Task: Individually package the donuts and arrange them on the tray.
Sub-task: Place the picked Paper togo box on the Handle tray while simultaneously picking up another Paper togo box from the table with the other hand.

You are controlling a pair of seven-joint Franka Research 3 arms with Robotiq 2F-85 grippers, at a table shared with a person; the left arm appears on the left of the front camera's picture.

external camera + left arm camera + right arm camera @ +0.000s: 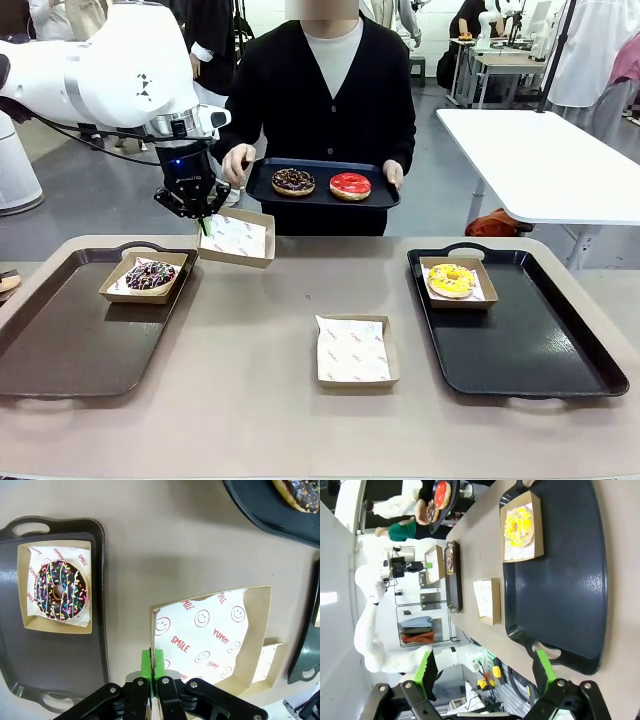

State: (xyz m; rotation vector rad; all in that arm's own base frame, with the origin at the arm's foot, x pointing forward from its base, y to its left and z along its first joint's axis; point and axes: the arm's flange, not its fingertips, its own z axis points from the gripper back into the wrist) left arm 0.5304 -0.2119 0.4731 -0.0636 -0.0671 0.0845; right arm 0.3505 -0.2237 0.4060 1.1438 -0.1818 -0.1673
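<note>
- Left gripper (pixel 154 661): jaws pinched tight on the left wall of a shallow brown cardboard box (pixel 238 238) lined with white paper printed "SMILE" and "YUMMY". Gripping the thin rim leaves the lining free for a donut.
- The held box hangs clear of the beige table (pixel 280 330), tilted, near the far edge and facing the person. This looks like an offer of the empty box for loading.
- The person, at the far side, holds a small black serving tray (pixel 322 200) in both hands, level, just beyond the box. A dark chocolate ring donut (pixel 293 182) and a red-glazed ring donut (pixel 350 186) lie on it side by side, both unpackaged.
- Dark brown tray (pixel 70 340) on the robot's left: one matching box at its far corner holds the chocolate donut with white and purple topping (pixel 151 274).
- Black tray (pixel 520 350) on the right: the yellow-iced donut (pixel 452 280) sits boxed at its far left corner. One donut per tray suggests two each.
- A second empty lined box (pixel 391 352) waits mid-table between the trays, probably for the last donut.
- Right gripper (pixel 485 670): fingers spread wide with nothing between them, hanging beyond the near end of the black tray.
</note>
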